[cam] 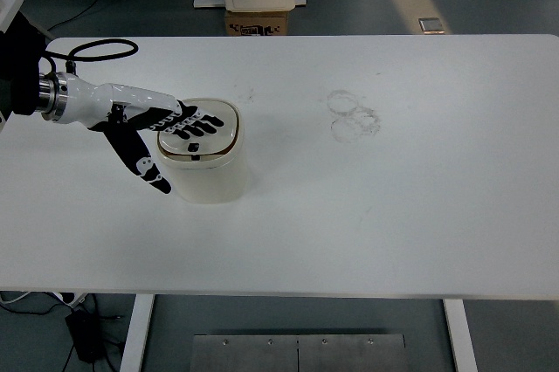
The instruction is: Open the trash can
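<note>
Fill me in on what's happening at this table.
The robot's left hand reaches in from the left, its fingers spread flat over the lid of a small cream trash can on the white table. The lid looks slightly open. The right arm is out of view.
</note>
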Robot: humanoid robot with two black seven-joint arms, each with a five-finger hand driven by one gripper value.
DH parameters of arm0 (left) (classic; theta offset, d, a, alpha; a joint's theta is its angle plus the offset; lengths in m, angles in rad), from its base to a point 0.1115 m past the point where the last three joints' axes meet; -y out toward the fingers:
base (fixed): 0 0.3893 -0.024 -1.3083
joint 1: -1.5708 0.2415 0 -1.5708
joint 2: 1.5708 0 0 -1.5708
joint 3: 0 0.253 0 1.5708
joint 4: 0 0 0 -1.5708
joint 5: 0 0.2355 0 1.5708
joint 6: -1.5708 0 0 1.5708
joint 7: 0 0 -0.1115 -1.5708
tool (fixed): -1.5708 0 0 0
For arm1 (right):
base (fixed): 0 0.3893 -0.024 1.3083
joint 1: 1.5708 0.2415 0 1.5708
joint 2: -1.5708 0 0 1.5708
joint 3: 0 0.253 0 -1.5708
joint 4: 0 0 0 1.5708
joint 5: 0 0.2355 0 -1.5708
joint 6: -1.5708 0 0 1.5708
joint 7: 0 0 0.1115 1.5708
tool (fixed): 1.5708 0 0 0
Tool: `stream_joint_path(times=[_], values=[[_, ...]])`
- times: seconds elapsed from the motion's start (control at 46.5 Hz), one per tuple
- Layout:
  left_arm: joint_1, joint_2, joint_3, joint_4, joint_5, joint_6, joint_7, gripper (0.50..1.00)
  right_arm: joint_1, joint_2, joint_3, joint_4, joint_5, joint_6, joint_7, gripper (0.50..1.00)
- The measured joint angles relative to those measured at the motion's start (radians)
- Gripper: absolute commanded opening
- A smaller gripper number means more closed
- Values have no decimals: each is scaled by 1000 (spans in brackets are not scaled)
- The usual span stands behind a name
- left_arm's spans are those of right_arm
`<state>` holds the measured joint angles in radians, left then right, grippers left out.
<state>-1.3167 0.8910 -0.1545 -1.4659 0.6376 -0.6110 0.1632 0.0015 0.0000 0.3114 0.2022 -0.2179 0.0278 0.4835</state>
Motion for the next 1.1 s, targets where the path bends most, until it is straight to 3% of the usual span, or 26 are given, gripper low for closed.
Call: stream_joint_path(times=[0.409,0.731,1.097], values=[[-133,-5,-7,69,-101,0,-1,1000,0,0,0,0,0,0,0,991],[-164,6,-51,242,-233,0,-7,1000,0,0,0,0,0,0,0,991],[-76,34,-56,548,-503,0,-38,1000,0,0,0,0,0,0,0,991]])
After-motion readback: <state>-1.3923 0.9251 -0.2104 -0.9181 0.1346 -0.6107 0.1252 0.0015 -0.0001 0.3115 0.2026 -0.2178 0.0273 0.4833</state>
